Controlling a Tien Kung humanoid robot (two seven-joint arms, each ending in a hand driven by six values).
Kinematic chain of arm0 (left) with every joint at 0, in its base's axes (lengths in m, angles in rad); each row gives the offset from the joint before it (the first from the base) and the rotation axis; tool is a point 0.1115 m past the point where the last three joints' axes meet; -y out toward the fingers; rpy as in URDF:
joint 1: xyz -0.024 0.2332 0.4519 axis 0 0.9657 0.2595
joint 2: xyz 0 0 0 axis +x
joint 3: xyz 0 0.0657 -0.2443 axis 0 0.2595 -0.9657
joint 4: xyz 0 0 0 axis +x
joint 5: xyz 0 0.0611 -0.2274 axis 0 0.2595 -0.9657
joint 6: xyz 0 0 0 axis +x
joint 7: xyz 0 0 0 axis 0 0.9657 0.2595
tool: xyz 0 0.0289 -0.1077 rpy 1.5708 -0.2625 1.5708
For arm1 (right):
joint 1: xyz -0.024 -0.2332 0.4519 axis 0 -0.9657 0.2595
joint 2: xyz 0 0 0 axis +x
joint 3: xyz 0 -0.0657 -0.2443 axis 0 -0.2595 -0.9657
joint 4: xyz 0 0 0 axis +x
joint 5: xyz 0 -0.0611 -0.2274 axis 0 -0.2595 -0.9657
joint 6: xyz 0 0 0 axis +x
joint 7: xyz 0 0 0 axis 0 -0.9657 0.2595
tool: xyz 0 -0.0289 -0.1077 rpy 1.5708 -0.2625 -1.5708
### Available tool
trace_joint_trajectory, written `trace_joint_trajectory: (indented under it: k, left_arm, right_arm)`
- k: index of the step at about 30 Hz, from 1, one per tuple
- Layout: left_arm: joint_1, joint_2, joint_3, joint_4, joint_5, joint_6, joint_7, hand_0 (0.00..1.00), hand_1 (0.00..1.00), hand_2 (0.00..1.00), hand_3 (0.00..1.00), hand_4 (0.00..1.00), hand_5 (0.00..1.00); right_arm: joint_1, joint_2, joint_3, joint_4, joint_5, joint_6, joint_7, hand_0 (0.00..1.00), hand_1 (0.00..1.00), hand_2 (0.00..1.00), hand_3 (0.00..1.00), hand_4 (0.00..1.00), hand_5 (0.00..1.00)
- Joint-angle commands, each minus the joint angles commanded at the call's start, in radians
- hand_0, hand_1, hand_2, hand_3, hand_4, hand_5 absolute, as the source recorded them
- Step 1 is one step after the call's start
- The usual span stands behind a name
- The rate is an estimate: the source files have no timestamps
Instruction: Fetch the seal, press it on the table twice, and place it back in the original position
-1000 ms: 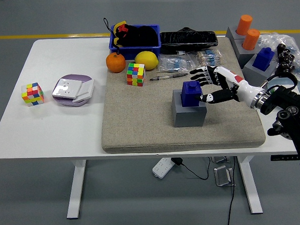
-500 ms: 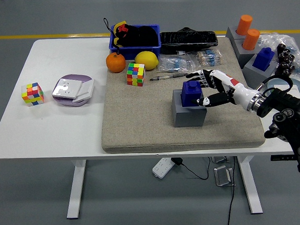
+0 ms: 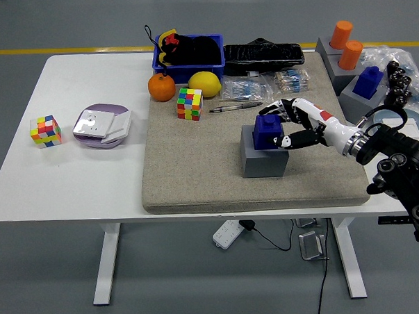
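Note:
A blue seal (image 3: 267,131) stands on a grey block (image 3: 264,161) at the middle right of the beige mat (image 3: 196,171). My right hand (image 3: 283,124) reaches in from the right and is against the seal's right side. Its fingers (image 3: 285,108) curl over the seal's back edge and the thumb (image 3: 284,141) touches its front right corner. The seal still sits on the block. My left arm is out of view.
A Rubik's cube (image 3: 190,103), a pen (image 3: 235,107), an orange (image 3: 161,87) and a lemon (image 3: 204,83) lie behind the seal. A second blue seal (image 3: 367,80) and orange cylinders (image 3: 342,34) stand at the far right. Another cube (image 3: 45,131) lies at the left.
My right hand has stayed at the seal and its fingers have closed around it. The seal and block have not moved.

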Motion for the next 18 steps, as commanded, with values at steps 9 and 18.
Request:
trace_joint_trajectory:
  k: [9, 18]
  left_arm:
    - [-0.001, 0.001, 0.001, 0.0, 0.0, 0.001, 0.0, 0.814, 0.816, 0.787, 0.836, 0.798, 0.407]
    - [-0.001, 0.0, 0.002, 0.0, -0.002, 0.0, 0.0, 0.815, 0.817, 0.788, 0.836, 0.798, 0.408]
  right_arm:
    - [0.004, 0.0, -0.016, -0.001, 0.011, -0.05, 0.024, 0.549, 0.438, 0.441, 0.505, 0.619, 0.002]
    - [0.006, -0.007, -0.015, 0.011, 0.033, -0.075, 0.037, 0.527, 0.418, 0.42, 0.47, 0.639, 0.002]
